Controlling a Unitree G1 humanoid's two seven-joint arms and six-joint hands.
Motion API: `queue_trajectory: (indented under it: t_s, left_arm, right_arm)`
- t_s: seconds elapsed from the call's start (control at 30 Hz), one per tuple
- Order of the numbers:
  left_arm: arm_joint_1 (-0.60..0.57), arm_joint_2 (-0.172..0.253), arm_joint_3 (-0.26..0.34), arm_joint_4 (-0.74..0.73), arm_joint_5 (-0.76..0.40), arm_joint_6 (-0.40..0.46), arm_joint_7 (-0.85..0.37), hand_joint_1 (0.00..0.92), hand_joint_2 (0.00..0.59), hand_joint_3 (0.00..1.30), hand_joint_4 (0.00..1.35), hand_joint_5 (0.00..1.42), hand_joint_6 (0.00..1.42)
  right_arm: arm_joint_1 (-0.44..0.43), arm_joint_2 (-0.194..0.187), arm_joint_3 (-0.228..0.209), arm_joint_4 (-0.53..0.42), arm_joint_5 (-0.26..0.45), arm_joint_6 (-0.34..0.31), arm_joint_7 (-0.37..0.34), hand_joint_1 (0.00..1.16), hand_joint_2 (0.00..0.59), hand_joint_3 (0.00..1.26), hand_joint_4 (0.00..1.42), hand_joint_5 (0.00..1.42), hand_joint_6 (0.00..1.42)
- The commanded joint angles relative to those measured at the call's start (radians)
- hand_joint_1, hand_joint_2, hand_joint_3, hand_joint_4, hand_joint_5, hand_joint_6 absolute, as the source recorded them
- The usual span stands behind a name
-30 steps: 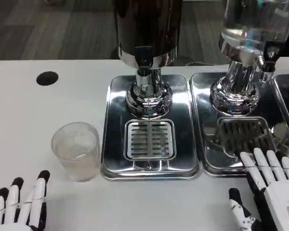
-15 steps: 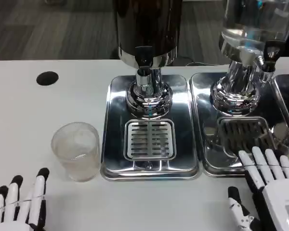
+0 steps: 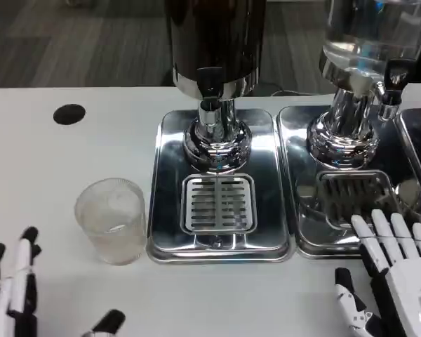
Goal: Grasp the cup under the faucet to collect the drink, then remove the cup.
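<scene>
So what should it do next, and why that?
Probably reach the left robot hand forward and right to close around the cup. The cup stands on the table left of the drip tray, not under the faucet, and that hand is open, near it and holds nothing.

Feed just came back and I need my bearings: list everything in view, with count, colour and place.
cup: one, clear frosted, on the table left of the middle tray, upright.
dispensers: two; dark one centre back, clear one right back.
trays: three, chrome; middle tray, right tray, one partly in view at the far right edge.
hole: one, black, far left of table.
table: one, white.
left hand: bottom left, fingers spread, holding nothing.
right hand: bottom right, over the right tray's near edge, holding nothing.
</scene>
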Motion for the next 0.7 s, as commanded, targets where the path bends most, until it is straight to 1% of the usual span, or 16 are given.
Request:
queue_trajectory:
  t_s: [0.03, 0.1, 0.2, 0.3, 0.5, 0.7]
  left_arm:
    - [-0.054, -0.006, 0.056, -0.007, -0.103, -0.051, -0.061, 0.000, 0.051, 0.00, 0.00, 0.00, 0.00]
    - [-0.090, -0.006, 0.085, -0.012, -0.142, -0.049, -0.101, 0.000, 0.047, 0.00, 0.00, 0.00, 0.00]
    - [-0.174, -0.007, 0.116, -0.004, -0.209, -0.034, -0.179, 0.000, 0.043, 0.00, 0.00, 0.00, 0.00]
    - [-0.225, -0.019, 0.125, 0.005, -0.210, -0.015, -0.213, 0.000, 0.039, 0.00, 0.00, 0.00, 0.00]
    - [-0.357, -0.044, 0.107, 0.111, -0.198, 0.038, -0.273, 0.000, 0.032, 0.00, 0.00, 0.00, 0.00]
    - [-0.438, -0.051, 0.088, 0.200, -0.190, 0.069, -0.299, 0.000, 0.033, 0.00, 0.00, 0.02, 0.00]
  right_arm:
    - [0.020, -0.003, -0.005, -0.026, -0.007, 0.013, 0.011, 0.02, 0.461, 0.09, 0.00, 0.00, 0.00]
    - [0.026, -0.005, -0.009, -0.028, -0.003, 0.012, 0.009, 0.02, 0.461, 0.09, 0.00, 0.00, 0.00]
    - [0.031, -0.005, -0.013, -0.028, 0.002, 0.008, 0.007, 0.03, 0.461, 0.09, 0.00, 0.00, 0.00]
    - [0.034, -0.004, -0.015, -0.025, 0.005, 0.005, 0.004, 0.03, 0.461, 0.09, 0.00, 0.00, 0.00]
    - [0.040, -0.002, -0.018, -0.017, 0.015, -0.003, -0.001, 0.03, 0.461, 0.09, 0.00, 0.00, 0.00]
    - [0.038, -0.004, -0.021, -0.004, 0.027, -0.011, -0.003, 0.03, 0.461, 0.09, 0.00, 0.00, 0.00]
